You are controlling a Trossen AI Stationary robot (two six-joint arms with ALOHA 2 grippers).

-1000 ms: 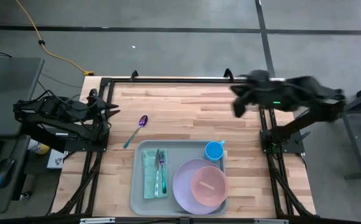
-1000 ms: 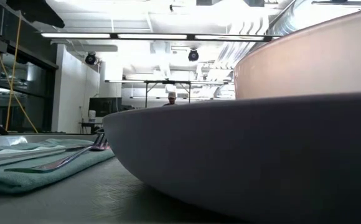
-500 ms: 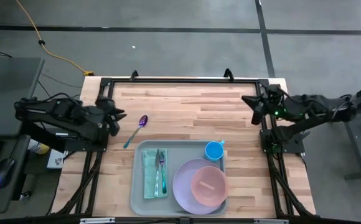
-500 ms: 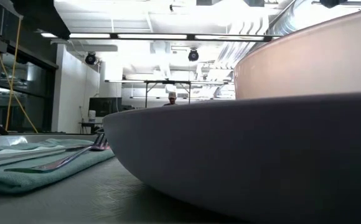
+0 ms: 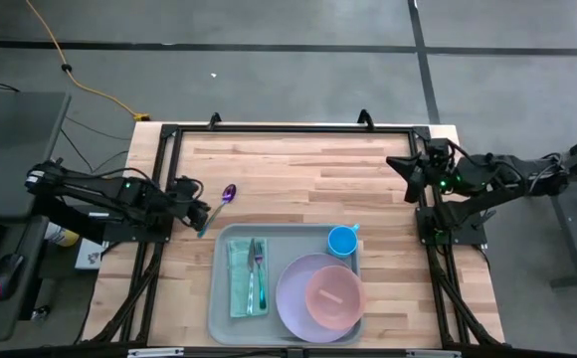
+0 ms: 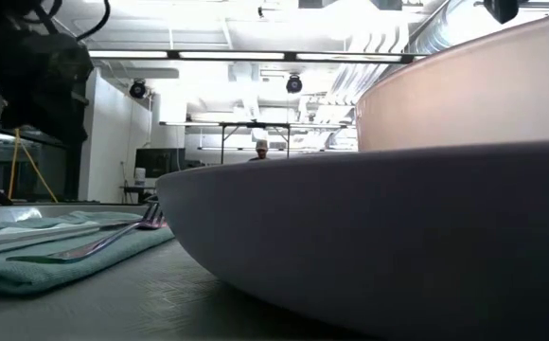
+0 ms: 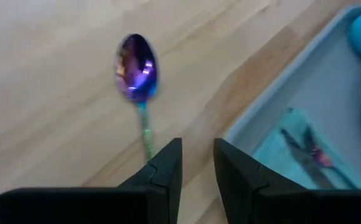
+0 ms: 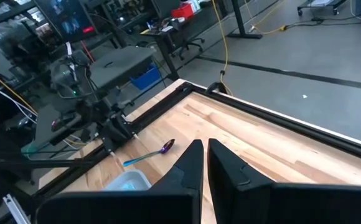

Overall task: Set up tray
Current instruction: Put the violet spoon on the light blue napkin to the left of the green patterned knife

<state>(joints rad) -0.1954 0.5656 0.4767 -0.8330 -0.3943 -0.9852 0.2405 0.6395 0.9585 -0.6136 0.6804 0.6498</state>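
The grey-blue tray [image 5: 224, 318] lies at the table's near middle. It holds a teal cloth [image 5: 239, 283] with a fork [image 5: 257, 261], a lavender plate [image 5: 293, 288] with a pink bowl [image 5: 334, 296] on it, and a blue cup [image 5: 342, 240]. A purple spoon [image 5: 221, 204] lies flat on the wood just beyond the tray's far left corner. My left gripper [image 7: 198, 163] is open above the spoon's handle end, pointing slantwise down. One finger [image 7: 165, 169] hides that end. My right gripper [image 8: 204, 163] is shut, held high by the table's right edge. My left gripper comes slanting down at the spoon's handle end [image 7: 147, 140]. One finger stands in front of that end, and the handle lies outside the gap between the fingers. The finger does not touch it.
A black frame [image 5: 288, 127] runs around the table's far and side edges. Bare wood [image 5: 308, 184] stretches between the tray and the far edge. In the low view the plate's side [image 6: 369, 237] fills the lower right of the picture.
My left gripper has come down from the table's left edge toward the spoon's handle end, rolling about its own line as it sank. My right gripper has drawn back toward the table's right edge and dropped a little, then kept still. The spoon has not moved.
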